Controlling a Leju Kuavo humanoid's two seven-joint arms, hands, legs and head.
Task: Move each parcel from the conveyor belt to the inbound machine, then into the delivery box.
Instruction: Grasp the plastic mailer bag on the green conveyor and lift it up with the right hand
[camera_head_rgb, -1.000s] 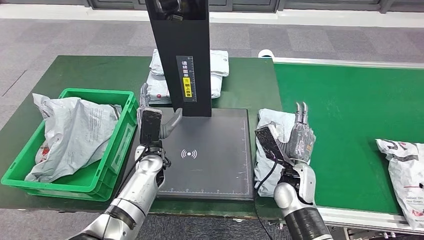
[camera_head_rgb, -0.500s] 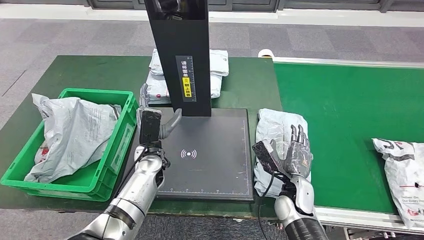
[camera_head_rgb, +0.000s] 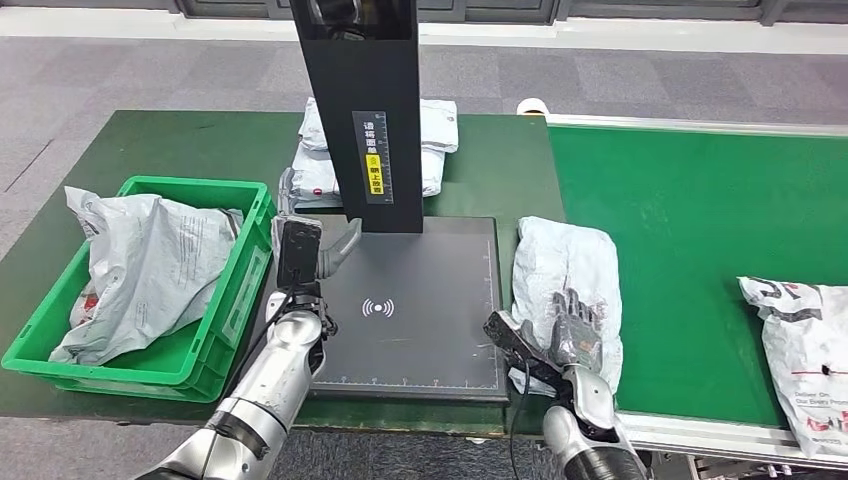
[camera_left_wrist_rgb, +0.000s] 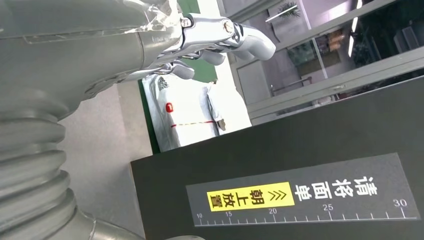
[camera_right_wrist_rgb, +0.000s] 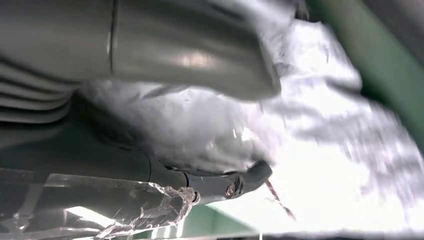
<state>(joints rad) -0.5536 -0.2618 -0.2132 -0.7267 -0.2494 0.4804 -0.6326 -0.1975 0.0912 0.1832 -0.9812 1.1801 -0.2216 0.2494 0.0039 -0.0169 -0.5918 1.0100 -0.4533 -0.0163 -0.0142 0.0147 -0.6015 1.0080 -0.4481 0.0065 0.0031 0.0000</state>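
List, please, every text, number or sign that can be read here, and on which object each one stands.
"请将面单": black post, white characters.
"朝上放置": yellow label on it.
"10 15 20 25 30": ruler scale on it.
Wireless-wave sign: scanner plate.
Red print on the belt parcel and prints on the crate parcel: too small.

Grey carpet floor (camera_head_rgb: 120, 70) in square tiles, crossed by a pale strip (camera_head_rgb: 640, 38) along the far side. Dark green table (camera_head_rgb: 190, 145) in front (matte, evenly lit). Beyond, glass partitions with grey frames (camera_left_wrist_rgb: 320, 75), a potted plant (camera_left_wrist_rgb: 290, 7) and ceiling lights.
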